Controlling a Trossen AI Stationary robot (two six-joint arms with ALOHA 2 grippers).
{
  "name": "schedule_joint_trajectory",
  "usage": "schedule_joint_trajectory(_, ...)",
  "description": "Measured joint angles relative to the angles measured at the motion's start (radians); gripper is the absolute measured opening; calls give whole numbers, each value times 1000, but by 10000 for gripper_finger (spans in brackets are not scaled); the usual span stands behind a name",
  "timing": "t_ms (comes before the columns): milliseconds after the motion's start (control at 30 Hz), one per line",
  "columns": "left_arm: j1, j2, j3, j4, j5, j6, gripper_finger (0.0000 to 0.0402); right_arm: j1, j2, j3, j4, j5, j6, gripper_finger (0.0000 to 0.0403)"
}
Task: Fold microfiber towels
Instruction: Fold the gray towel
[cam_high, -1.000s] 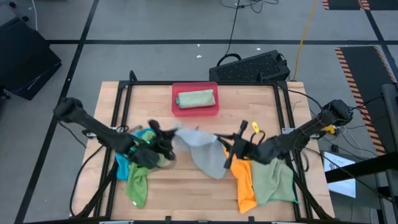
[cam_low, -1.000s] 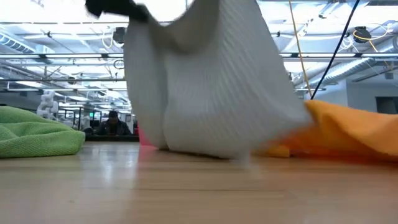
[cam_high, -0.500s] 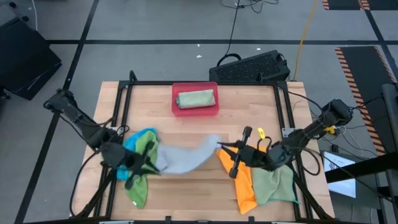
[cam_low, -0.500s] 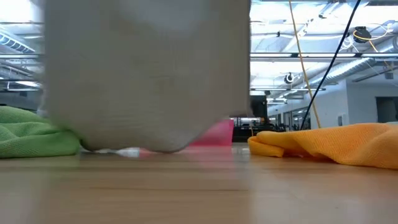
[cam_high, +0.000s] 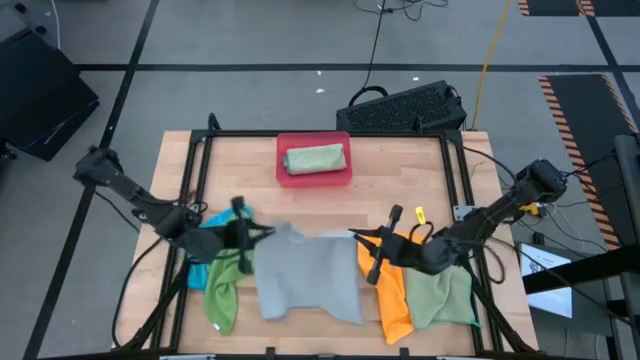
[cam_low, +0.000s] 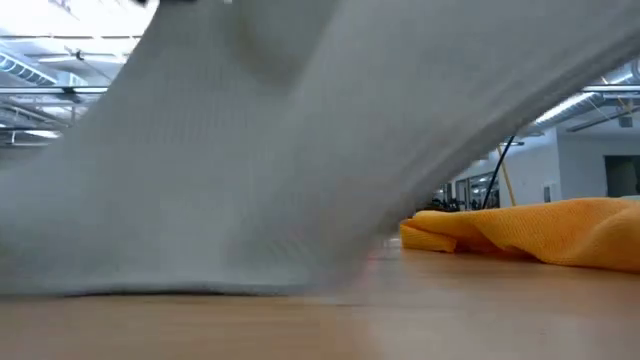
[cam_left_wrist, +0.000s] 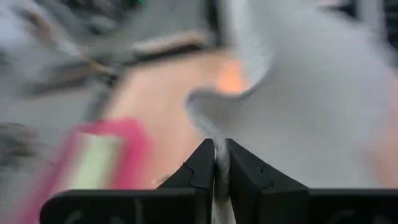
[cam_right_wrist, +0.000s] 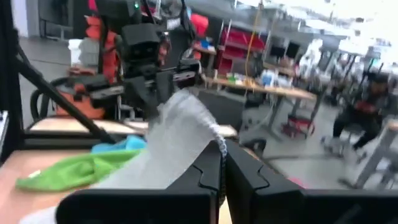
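A light grey microfiber towel (cam_high: 305, 275) is spread between my two grippers and slopes down toward the near edge. Its lower part (cam_low: 200, 285) rests on the table. My left gripper (cam_high: 260, 232) is shut on the towel's far left corner. My right gripper (cam_high: 354, 240) is shut on its far right corner. A blue towel (cam_high: 212, 245) and a green one (cam_high: 222, 298) lie crumpled under the left arm. An orange towel (cam_high: 392, 298) and a pale green one (cam_high: 442, 290) lie under the right arm. My left gripper pinches the grey towel's far left corner, at its edge (cam_left_wrist: 216, 134), between its two fingers. The fingers come from the table's left, slanting slightly down. The corner is lifted clear and the cloth falls away to the table. I cannot tell whether it holds one layer or several. My right gripper pinches the towel's far right corner, at its hemmed edge (cam_right_wrist: 216, 142), between its two fingers. The fingers lie about level and come from the table's right. The corner is held up off the table, and the far edge runs across to the other gripper.
A pink-red tray (cam_high: 290, 178) with a folded green towel (cam_high: 314, 159) stands at the table's far middle. A black metal frame (cam_high: 195, 160) runs around the tabletop. A black case with a handle lies beyond the far edge. The orange towel (cam_low: 530, 230) is heaped beside the grey one.
The grey towel hung bunched in a sag between both grippers. It has been swung out and now lies spread wide toward the near edge, with its lower part on the table. My left gripper swung toward the near left, then came back, and rolled. My right gripper sank slightly.
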Motion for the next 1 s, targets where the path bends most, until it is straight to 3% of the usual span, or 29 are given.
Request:
schedule_joint_trajectory(100, 23, 26, -95, 181, 206, -47, 41, -19, -1, -84, 31, -45, 115, 4)
schedule_joint_trajectory(200, 14, 58, -200, 321, 271, -48, 41, -26, 0, -167, 75, -62, 213, 4)
schedule_joint_trajectory(300, 9, 91, -263, 454, 255, -45, 42, -34, 0, -240, 112, -64, 298, 4)
schedule_joint_trajectory(567, 5, 173, -348, 539, 271, -101, 46, -38, 0, -375, 116, -83, 464, 4)
schedule_joint_trajectory(700, 2, 222, -347, 549, 223, -108, 67, -38, -1, -430, 112, -172, 566, 4)
schedule_joint_trajectory(800, 12, 277, -347, 583, 181, -97, 87, -38, -1, -452, 113, -178, 626, 4)
schedule_joint_trajectory(1000, 26, 446, -346, 828, 203, -54, 134, -37, -1, -457, 116, -176, 636, 4)
